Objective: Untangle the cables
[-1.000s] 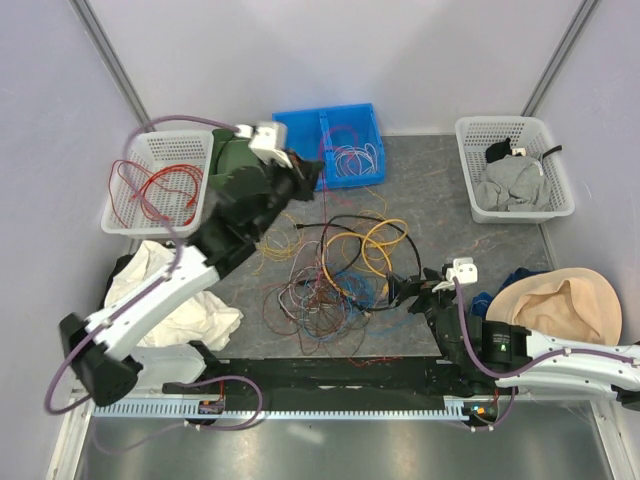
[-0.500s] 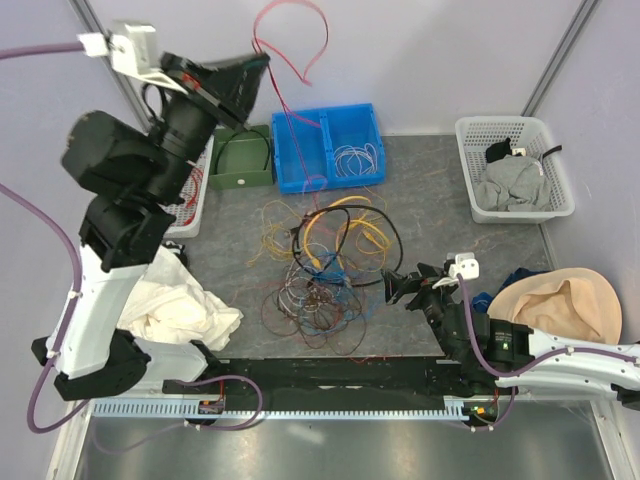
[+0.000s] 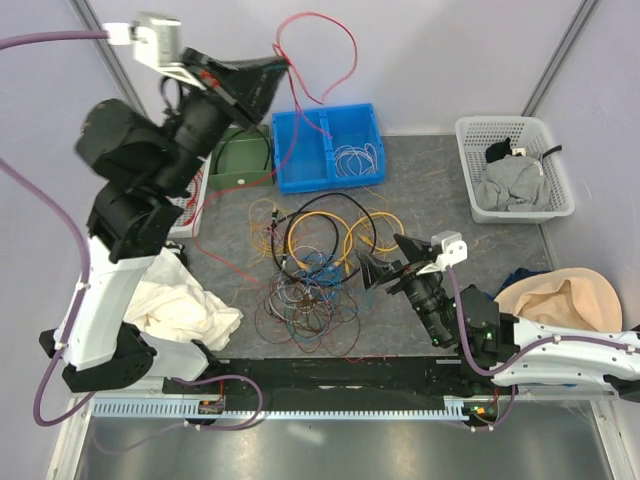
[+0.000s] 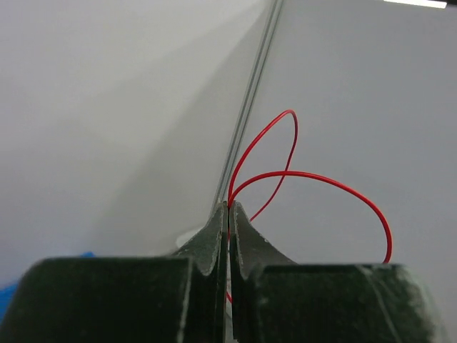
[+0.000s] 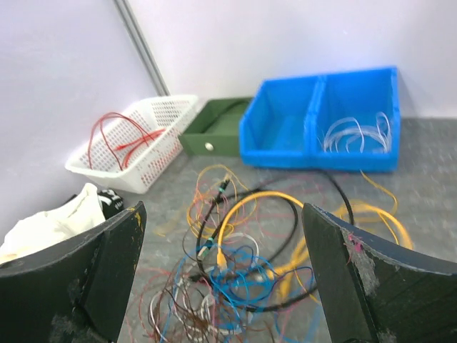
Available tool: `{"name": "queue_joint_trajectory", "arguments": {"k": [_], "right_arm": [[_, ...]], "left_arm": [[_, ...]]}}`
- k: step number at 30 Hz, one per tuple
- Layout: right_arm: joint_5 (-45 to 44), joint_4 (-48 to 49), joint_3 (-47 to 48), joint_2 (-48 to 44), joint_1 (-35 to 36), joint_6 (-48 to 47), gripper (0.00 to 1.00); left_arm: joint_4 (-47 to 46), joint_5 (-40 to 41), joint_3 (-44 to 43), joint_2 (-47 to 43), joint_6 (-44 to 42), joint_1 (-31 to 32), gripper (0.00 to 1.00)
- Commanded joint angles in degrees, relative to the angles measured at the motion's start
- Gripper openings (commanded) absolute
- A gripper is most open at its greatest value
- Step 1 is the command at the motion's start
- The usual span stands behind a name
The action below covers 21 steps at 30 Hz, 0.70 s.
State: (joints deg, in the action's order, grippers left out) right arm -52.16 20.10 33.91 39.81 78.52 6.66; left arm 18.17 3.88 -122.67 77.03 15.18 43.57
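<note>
Mid-extraction: pinching a red strand [image 4: 314, 174] tight between the shut fingers of the left gripper [image 4: 228, 214], high above the cables [image 3: 315, 275] lying far below it. Holding the right gripper [image 5: 223, 214] spread wide, cables just ahead. Probably calls for carrying the strand to a bin, then letting go.

Left tool [image 4: 228, 209] high, fingers together; right tool [image 5: 223, 211] low, fingers wide apart.

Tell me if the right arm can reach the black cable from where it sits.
Probably yes: the right tool is open and faces the heap, with nothing between it and the black cable.
</note>
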Motion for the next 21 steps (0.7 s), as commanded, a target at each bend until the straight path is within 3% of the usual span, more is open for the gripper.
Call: {"name": "queue_joint_trajectory", "arguments": {"k": [1, 12, 21], "right_arm": [[3.03, 8.82, 4.75, 2.2, 0.05, -8.32, 0.98], [2.59, 7.95, 0.9, -2.72, -0.03, -6.66, 0.98], [-1.36, 0.56, -6.84, -12.47, 0.05, 1.43, 0.98]], "left_arm": [[2.22, -1.34, 5.15, -1.0, 2.05, -0.07, 0.02], [0.02, 0.33, 20.71, -7.51, 2.84, -0.07, 0.02], [3.88, 26.6, 25.28, -8.74, -3.84, -0.07, 0.02]]}}
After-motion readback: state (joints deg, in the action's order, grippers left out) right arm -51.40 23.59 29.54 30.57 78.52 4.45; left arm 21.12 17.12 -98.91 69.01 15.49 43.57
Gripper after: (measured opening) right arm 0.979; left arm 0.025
